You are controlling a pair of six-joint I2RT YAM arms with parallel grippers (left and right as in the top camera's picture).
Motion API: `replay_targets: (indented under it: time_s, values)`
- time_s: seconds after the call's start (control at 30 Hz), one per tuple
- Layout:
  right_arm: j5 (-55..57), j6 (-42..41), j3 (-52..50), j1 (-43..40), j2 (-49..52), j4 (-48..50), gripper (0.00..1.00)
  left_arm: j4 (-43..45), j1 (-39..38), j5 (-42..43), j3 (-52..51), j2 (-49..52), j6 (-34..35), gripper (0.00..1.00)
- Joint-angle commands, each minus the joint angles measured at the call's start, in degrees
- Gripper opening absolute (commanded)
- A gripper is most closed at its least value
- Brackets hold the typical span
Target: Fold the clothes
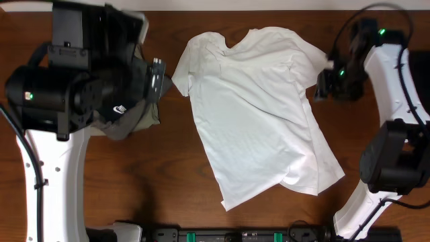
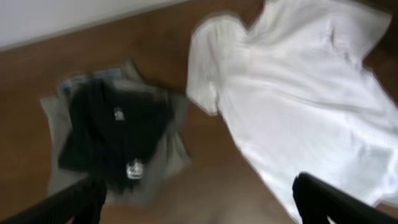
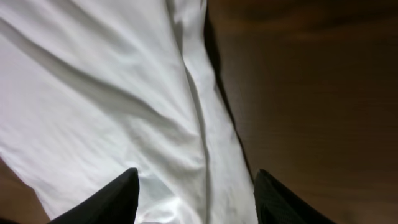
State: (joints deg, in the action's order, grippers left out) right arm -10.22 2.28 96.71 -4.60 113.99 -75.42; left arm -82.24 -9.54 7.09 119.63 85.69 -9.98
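White T-shirt [image 1: 259, 107] lies skewed mid surface [image 1: 168, 175], collar toward far edge. Right end effector [image 3: 196, 177] is above its side edge, jaws apart; left end effector [image 2: 198, 183] spread wide, empty. Pinch side edge squarely, flatten before folding.

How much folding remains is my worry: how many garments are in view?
3. A white T-shirt is spread out in the centre. To its left, a black garment lies on a grey garment. That pile may hide more.
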Motion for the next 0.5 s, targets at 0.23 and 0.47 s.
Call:
replay_targets:
  time_s: [0.23, 0.47]
  values:
    - [4.09, -2.32, -20.37, -0.17, 0.13, 13.94, 0.40, -4.61, 0.52, -0.79, -1.88, -1.14, 3.45, 0.98]
    - [2.25, -3.67, -27.69, -0.13, 0.13, 20.17, 0.27, -4.26, 2.38, -0.74, -4.90, -1.01, 3.89, 0.99]
